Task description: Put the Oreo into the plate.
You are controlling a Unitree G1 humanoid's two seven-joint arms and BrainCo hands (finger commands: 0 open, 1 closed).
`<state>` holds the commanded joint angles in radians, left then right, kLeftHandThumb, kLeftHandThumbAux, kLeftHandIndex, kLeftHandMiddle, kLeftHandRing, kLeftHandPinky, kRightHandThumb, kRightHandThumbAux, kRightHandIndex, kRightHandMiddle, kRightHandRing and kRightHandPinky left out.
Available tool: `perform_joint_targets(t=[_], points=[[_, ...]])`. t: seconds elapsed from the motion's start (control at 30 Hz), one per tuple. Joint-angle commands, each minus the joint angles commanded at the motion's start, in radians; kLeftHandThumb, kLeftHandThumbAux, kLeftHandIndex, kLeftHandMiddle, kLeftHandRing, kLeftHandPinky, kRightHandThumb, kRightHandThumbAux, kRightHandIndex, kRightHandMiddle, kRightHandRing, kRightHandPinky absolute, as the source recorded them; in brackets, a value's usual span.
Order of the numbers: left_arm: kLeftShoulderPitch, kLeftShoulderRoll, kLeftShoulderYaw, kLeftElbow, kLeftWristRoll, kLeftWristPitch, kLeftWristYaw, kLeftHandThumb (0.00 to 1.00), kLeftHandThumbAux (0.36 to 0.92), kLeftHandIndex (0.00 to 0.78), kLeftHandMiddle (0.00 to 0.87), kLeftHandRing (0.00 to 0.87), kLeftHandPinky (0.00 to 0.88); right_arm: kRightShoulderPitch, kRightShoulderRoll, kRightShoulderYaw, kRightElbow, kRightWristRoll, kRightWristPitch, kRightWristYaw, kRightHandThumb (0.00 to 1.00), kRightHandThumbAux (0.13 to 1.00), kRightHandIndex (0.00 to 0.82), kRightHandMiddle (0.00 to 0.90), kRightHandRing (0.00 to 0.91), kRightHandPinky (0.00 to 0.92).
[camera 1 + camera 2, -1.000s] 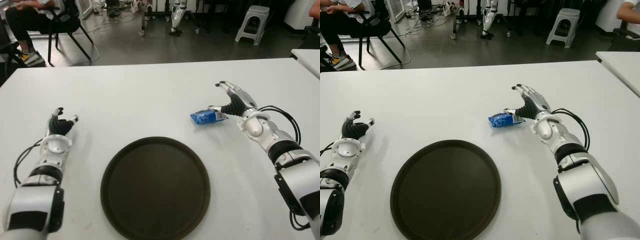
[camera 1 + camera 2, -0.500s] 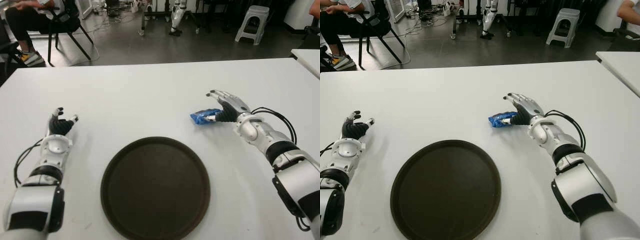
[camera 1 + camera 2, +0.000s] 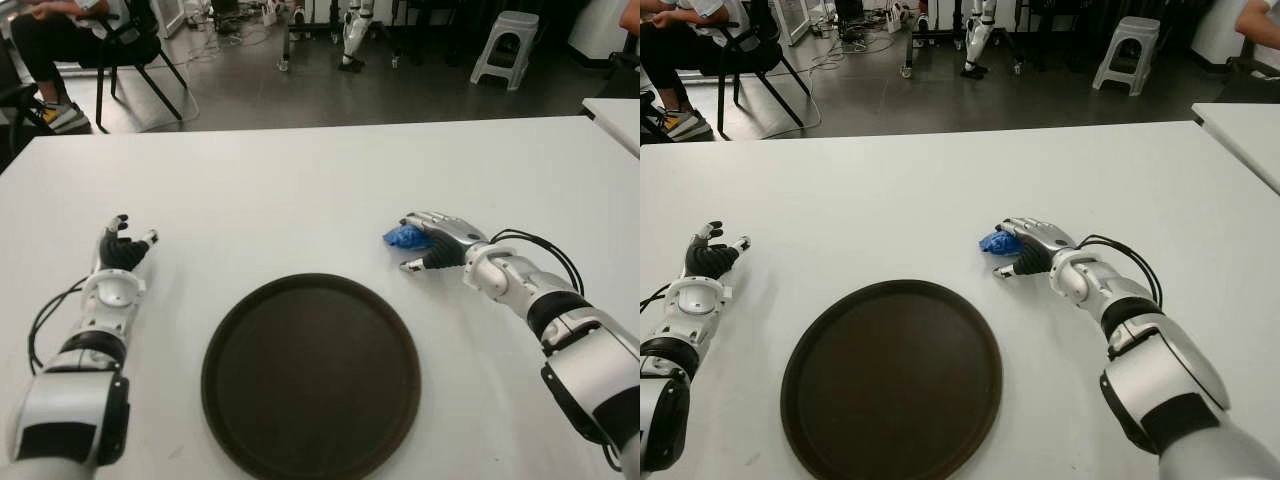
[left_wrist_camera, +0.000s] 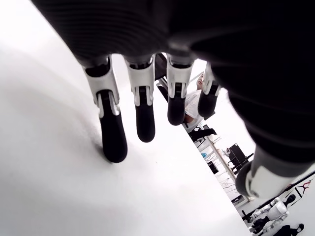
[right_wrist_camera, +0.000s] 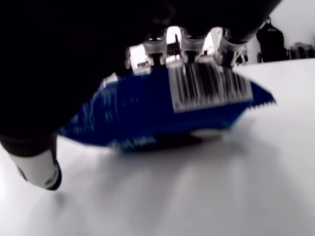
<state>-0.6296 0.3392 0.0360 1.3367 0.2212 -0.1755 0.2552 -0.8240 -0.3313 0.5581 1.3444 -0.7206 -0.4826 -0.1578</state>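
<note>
1. The Oreo packet [image 3: 404, 237], a blue wrapper with a barcode panel, is seen lying on the white table [image 3: 300, 190], at about 1 o'clock from the plate [image 3: 310, 375] and apart from its rim.
2. The right hand [image 3: 437, 245] is laid over the packet from its 3 o'clock side. In the right wrist view the fingers [image 5: 189, 46] are draped across the far top edge of the wrapper [image 5: 162, 110], with the thumb tip [image 5: 42, 172] set on the table in front of it, at the near side.
3. The packet is thus enclosed between fingers and thumb; whether it is pressed firmly cannot be told, and its underside is seen on the table with a shadow beneath.
4. The plate is shown as a dark round tray, with nothing in it.
5. The left hand [image 3: 122, 252] is seen at 10 o'clock from the plate, well apart from it. In its wrist view the fingers [image 4: 113, 132] are extended and relaxed above the table, and nothing is held.
</note>
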Motion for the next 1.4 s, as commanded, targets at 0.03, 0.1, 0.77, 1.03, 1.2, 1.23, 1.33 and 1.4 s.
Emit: perform_joint_targets(t=[0.03,0.1,0.77,1.03,1.2,1.23,1.33,1.4], points=[[0.000,0.000,0.000,0.000,0.000,0.000,0.000,0.337,0.583,0.003,0.141,0.153,0.144,0.000,0.000,0.000,-0.001,0.000,0.000,0.001,0.203,0.523,0.000,0.000,0.052,0.105],[-0.001,0.001,-0.003,0.000,0.003,0.001,0.003,0.333,0.578,0.002,0.147,0.162,0.160,-0.001,0.000,-0.004,-0.001,0.003,0.006,0.006,0.200,0.520,0.000,0.001,0.053,0.103],[0.001,0.000,-0.004,0.000,0.001,-0.003,0.012,0.365,0.591,0.000,0.157,0.188,0.201,-0.064,-0.017,-0.047,0.001,0.009,0.070,0.009,0.238,0.545,0.000,0.000,0.028,0.070],[0.001,-0.002,0.006,0.001,-0.010,-0.002,-0.004,0.375,0.590,0.000,0.139,0.162,0.157,-0.084,-0.018,-0.039,0.003,0.004,0.082,0.064,0.222,0.552,0.000,0.000,0.025,0.074],[0.003,-0.003,0.012,0.001,-0.015,-0.005,-0.011,0.375,0.588,0.007,0.135,0.161,0.161,-0.096,-0.017,-0.039,0.002,0.005,0.083,0.093,0.219,0.560,0.000,0.000,0.027,0.083],[0.003,-0.004,0.012,0.001,-0.015,-0.005,-0.010,0.377,0.588,0.009,0.135,0.161,0.163,-0.098,-0.016,-0.039,0.001,0.006,0.083,0.097,0.219,0.561,0.000,0.000,0.028,0.083],[0.004,-0.003,0.012,0.001,-0.013,-0.005,-0.009,0.379,0.587,0.014,0.138,0.163,0.164,-0.109,-0.015,-0.043,-0.003,0.010,0.081,0.118,0.219,0.562,0.000,0.000,0.027,0.086],[0.003,-0.002,0.013,0.002,-0.012,-0.006,-0.009,0.375,0.582,0.008,0.136,0.161,0.159,-0.113,-0.015,-0.044,-0.005,0.012,0.079,0.129,0.205,0.558,0.000,0.000,0.027,0.090]])
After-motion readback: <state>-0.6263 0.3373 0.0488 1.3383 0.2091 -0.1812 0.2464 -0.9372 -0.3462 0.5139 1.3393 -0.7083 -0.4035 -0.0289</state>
